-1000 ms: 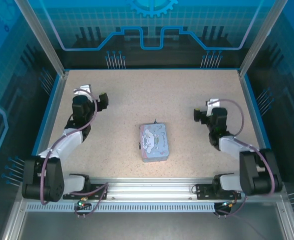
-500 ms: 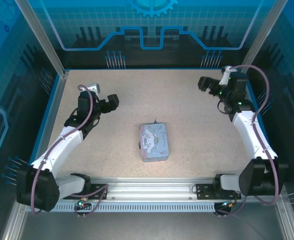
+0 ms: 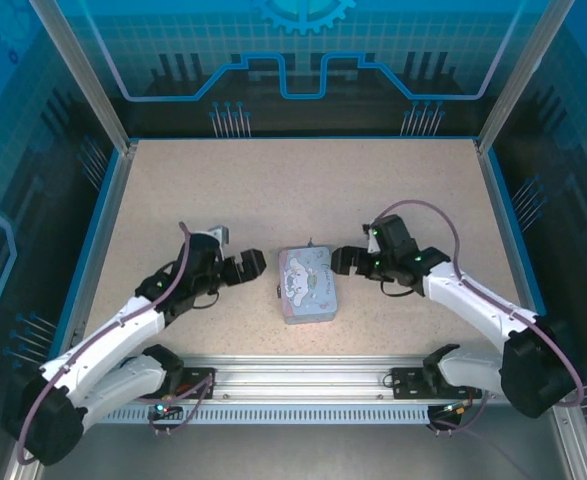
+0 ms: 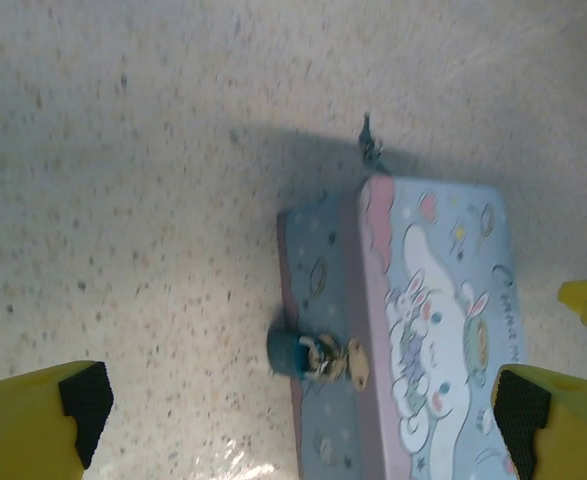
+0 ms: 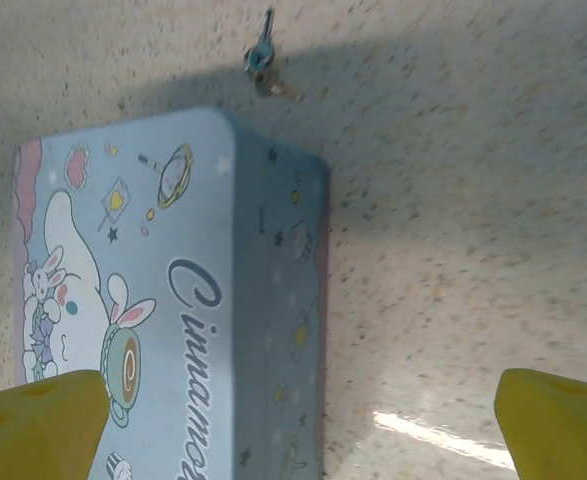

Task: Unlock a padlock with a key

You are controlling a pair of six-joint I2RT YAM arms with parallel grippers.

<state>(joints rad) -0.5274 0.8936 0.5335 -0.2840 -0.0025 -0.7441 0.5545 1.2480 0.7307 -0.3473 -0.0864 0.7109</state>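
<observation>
The tiny bluish padlock [image 4: 295, 355] hangs from a brass hasp [image 4: 358, 362] on the left side wall of the pale-blue cartoon tin [image 3: 308, 285], and looks like a dark speck [image 3: 277, 291] from above. A small key [image 5: 261, 58] with a teal head lies on the table just behind the tin [image 5: 153, 300]; the same key [image 4: 370, 140] lies past the tin's far corner in the left wrist view. My left gripper [image 3: 254, 264] hovers open just left of the tin, facing the padlock. To the tin's right, my right gripper [image 3: 342, 262] is open and holds nothing.
The tin [image 4: 423, 320] lies flat mid-table on the speckled tabletop [image 3: 223, 190]. Blue rails and metal posts [image 3: 493, 150] border the table. Dark walls with blue circuit patterns stand to both sides of the arms.
Both arms have swung in from the table's outer sides and lowered to flank the tin. The tin, padlock and key have not moved.
</observation>
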